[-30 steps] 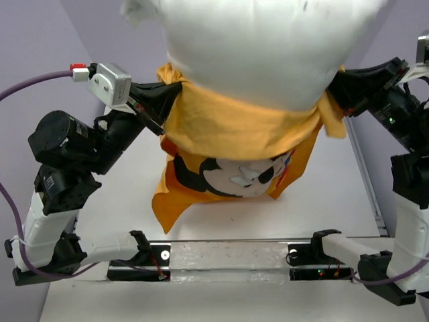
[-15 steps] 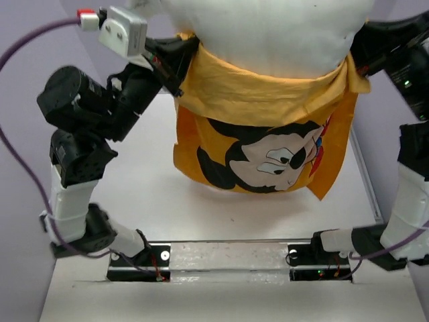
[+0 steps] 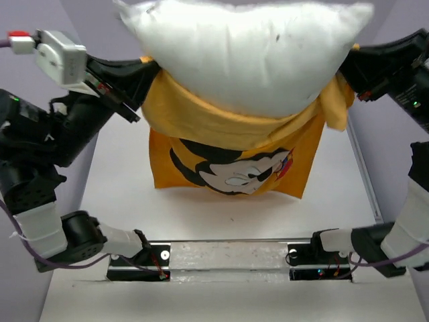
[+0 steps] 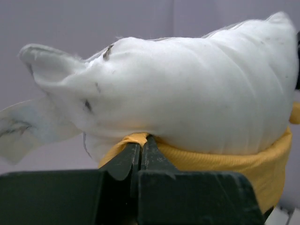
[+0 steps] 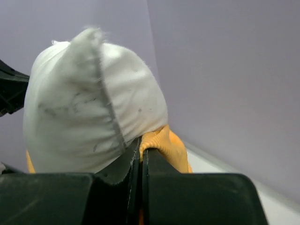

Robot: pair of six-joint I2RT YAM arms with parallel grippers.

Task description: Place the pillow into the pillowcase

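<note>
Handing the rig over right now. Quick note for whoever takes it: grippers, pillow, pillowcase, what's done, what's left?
Grippers: left gripper shut on the pillowcase rim, left side; right gripper shut on the rim, right side.
Things: pillowcase held up between the arms over the table, opening upward. The pillow sits in the opening, most of it bulging out above the rim.
Done: lower end of the pillow is in.
Left: work the rest down until the case covers it.

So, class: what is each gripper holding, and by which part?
Both hold the pillowcase by its open rim: left gripper at one end, right gripper at the other.
</note>
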